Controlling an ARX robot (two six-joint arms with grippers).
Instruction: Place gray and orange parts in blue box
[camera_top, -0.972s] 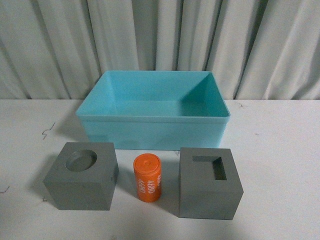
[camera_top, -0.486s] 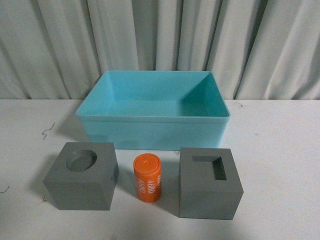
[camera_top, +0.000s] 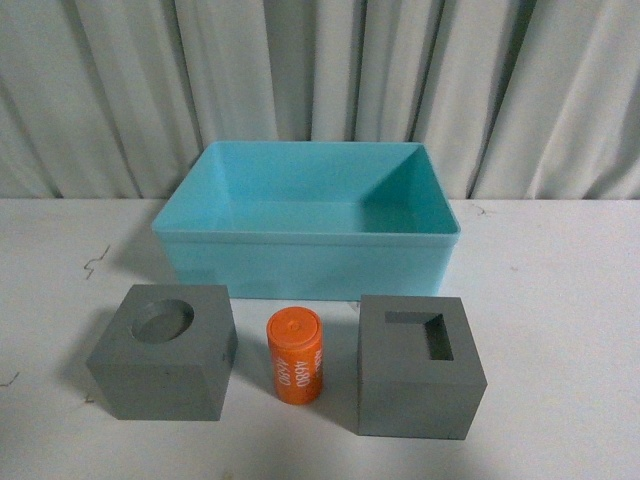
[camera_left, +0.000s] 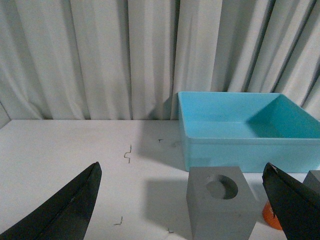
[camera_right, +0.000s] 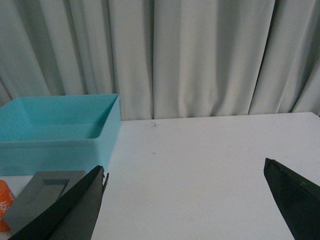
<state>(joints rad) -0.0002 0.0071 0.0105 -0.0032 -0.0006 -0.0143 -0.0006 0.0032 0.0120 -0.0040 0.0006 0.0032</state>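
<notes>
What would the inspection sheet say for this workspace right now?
Surface: white table, a few small dark marks near its left side.
Job's things: blue box at the back, nothing seen inside; round-recess gray cube, upright orange cylinder and slotted gray cube in a row before it, apart from one another.
Clutter: nothing seen.
Grippers: left gripper open, holding nothing; right gripper open, holding nothing.
Cables: nothing seen.
Surroundings: pale pleated curtain behind the table.
</notes>
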